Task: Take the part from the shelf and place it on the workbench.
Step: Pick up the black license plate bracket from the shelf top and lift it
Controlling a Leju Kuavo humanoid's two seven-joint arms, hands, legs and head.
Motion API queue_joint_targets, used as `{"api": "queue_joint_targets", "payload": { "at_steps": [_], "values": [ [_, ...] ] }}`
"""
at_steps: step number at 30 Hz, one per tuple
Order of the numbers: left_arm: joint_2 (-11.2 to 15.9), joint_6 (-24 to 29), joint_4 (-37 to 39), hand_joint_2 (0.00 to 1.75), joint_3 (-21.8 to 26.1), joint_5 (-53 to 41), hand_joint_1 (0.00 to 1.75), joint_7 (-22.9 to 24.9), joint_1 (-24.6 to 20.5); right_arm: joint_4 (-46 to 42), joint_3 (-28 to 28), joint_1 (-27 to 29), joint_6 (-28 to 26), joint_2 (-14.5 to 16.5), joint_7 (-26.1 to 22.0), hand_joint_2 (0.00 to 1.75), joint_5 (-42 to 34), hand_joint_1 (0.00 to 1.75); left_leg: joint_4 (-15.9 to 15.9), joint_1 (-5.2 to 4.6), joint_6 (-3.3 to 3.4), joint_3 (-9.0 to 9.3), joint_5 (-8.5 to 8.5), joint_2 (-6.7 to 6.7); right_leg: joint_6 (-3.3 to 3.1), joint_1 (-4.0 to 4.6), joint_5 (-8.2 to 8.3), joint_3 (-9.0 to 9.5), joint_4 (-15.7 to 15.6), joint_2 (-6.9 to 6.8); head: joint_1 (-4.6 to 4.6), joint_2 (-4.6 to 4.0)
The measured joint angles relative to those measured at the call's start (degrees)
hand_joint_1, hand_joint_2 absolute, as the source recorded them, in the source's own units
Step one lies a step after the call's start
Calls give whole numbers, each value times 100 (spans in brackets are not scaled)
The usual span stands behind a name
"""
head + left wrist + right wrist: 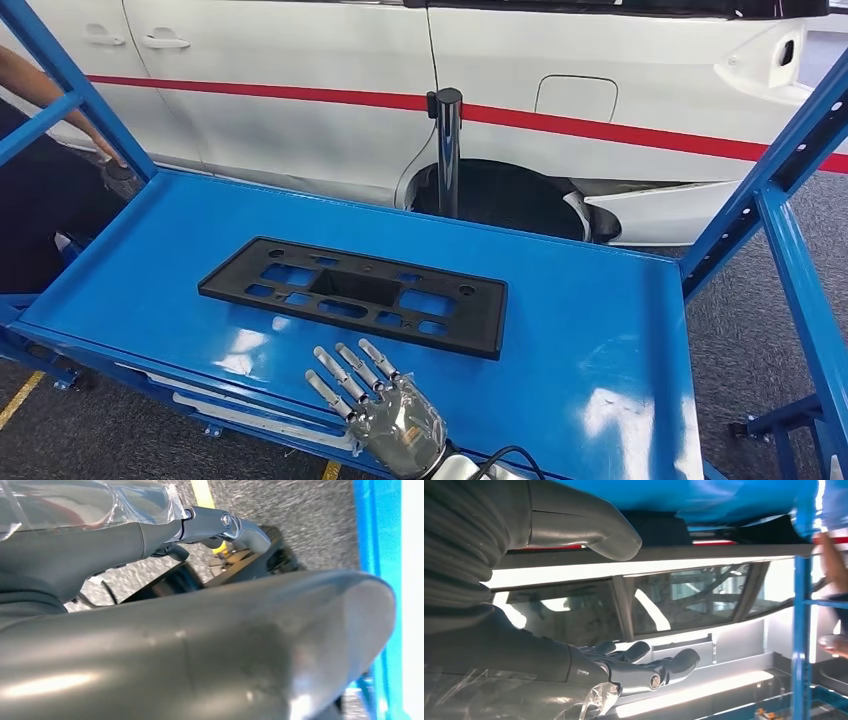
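1. The part (355, 294), a flat black rectangular plate with many cut-out openings, lies flat near the middle of the blue shelf (590, 320), its long side running left to right and tilted slightly, the right end nearer than the left.
2. Nothing touches the part; it rests on the shelf surface alone.
3. One hand (385, 405) hovers at the near edge of the shelf, just near of the part's near long edge and apart from it. In the head view alone I cannot tell for sure which arm it belongs to; it enters from below centre.
4. This hand is palm-down with its back up, its fingers (345, 372) straight, spread apart and pointing far-left toward the part. It holds nothing.
5. In the right wrist view the right hand (634, 665) has its dark fingers stretched out and apart, with nothing between them and the thick thumb.
6. In the left wrist view the left hand (220, 527) shows extended fingers over grey floor, with nothing in them.
7. Blue frame posts (790, 190) rise at the shelf's left and right ends.
8. Beyond the shelf stands a white car (500, 60) behind a red barrier belt.
9. A black post (446, 150) stands between shelf and car.
10. At the far left a person's arm (50, 95) reaches to the shelf corner.
11. No readable writing or brand mark shows.
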Motion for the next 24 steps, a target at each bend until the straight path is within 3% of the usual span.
{"api": "queue_joint_targets", "payload": {
  "at_steps": [5,10,17,24],
  "values": [
    [12,35,-1,0,175,207,0,-85,-18,50,132,-162,43,9,74,175,13,0,-10,12,-131,-6,-12,2,-4,4,-5,-3,1,0,0,0],
    [20,-10,-1,0,401,522,0,-163,30,331,201,-235,190,117,203,175,15,0,-10,10,-141,-21,-18,1,-5,1,-8,-23,0,-1,0,0],
    [20,-169,-1,0,598,756,0,23,65,912,206,-468,-36,315,520,175,14,0,-9,7,-142,-26,-18,1,-4,-5,-4,-27,-1,-2,0,0],
    [20,-131,-1,0,719,866,0,26,76,1521,230,-695,-178,436,1239,175,13,0,-8,3,-142,-25,-17,1,-3,-6,-2,-27,-1,-4,0,0]
  ]
}}
